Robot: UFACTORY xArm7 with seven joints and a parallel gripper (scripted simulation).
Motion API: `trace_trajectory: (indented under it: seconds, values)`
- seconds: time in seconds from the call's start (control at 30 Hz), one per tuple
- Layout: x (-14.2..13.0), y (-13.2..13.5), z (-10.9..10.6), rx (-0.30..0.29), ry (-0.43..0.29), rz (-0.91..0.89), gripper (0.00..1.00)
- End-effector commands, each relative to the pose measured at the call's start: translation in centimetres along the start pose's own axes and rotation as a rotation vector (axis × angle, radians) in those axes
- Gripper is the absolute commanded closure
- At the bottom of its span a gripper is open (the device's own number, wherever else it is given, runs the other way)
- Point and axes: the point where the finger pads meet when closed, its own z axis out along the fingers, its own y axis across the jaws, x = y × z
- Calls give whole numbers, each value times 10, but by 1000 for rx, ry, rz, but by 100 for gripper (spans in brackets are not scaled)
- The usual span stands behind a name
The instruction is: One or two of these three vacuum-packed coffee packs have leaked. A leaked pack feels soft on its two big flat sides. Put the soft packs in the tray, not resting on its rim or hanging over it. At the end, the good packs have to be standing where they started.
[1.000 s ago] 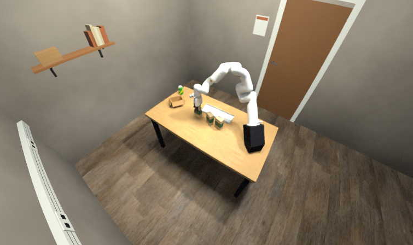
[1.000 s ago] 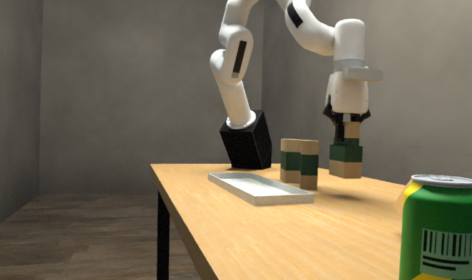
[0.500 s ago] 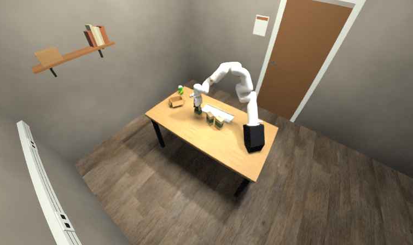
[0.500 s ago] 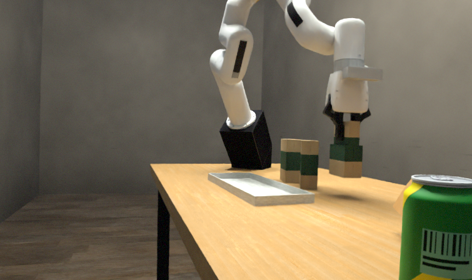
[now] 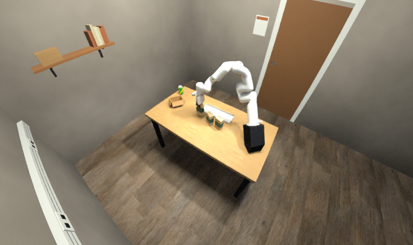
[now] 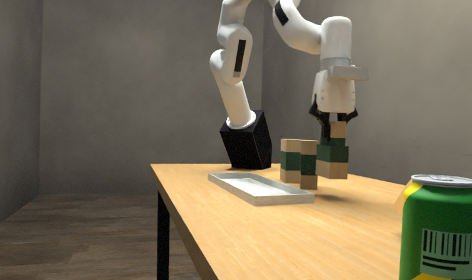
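Observation:
My gripper [image 6: 333,129] [image 5: 199,106] is shut on the top of a tan coffee pack with a green band [image 6: 332,158] [image 5: 199,110]. It holds the pack upright, a little above the table [image 6: 265,229] [image 5: 214,143], with a shadow beneath it. Two more coffee packs stand upright on the table: one [image 6: 308,164] [image 5: 209,118] nearest the tray and one [image 6: 289,160] [image 5: 219,122] behind it. The shallow grey tray [image 6: 262,189] [image 5: 220,113] lies empty, beside the packs.
A green and yellow can [image 6: 441,227] [image 5: 180,89] stands at the table's end, near an open cardboard box [image 5: 176,100]. The arm's black base [image 6: 246,143] [image 5: 253,137] sits at the other end of the table.

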Motion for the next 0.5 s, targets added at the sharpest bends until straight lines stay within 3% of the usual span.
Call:
trace_trajectory:
  seconds: [0.0, 0.47]
  values:
    - [3, 13, -3, 4, 7, -5, 76]
    - [16, 97, -3, 4, 7, -5, 76]
